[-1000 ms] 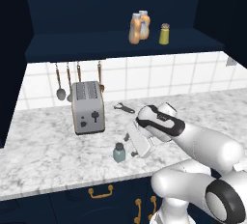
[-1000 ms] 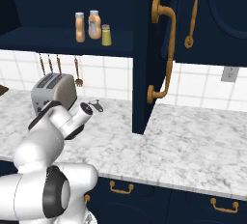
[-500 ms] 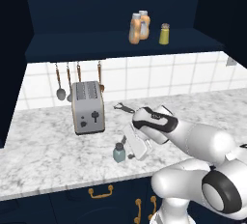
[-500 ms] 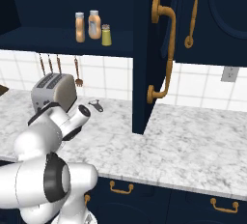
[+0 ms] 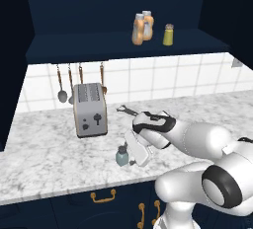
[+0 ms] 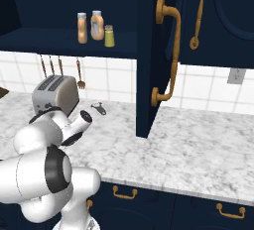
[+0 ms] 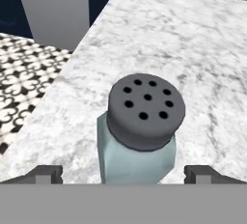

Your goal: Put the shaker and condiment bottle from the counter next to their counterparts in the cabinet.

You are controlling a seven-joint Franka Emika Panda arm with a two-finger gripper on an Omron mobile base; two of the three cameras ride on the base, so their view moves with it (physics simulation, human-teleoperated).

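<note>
The teal-grey shaker stood upright on the marble worktop, near its front edge and to the right of the toaster. The end effector sat low over the worktop just beside the shaker, on its right in the left base view. In the hand view the shaker stood between the two fingertips, one showing on each side of its body with a gap left on both, so the end effector was spread wide and gripped nothing; the dark perforated cap faced the camera and the shaker rested on the worktop. Up in the cabinet, on the shelf, two orange white-capped bottles stood close together, with the yellow-green shaker just to their right; the right base view showed the same three in a row. Since both bottles were on the shelf and none was seen on the worktop, the condiment bottle part of the job looked done, though the two could not be told apart. What was left, by this judgement, was the shaker: closing on it, lifting it, and setting it on the shelf beside the yellow-green one. A bottle opener lay on the worktop farther back.
</note>
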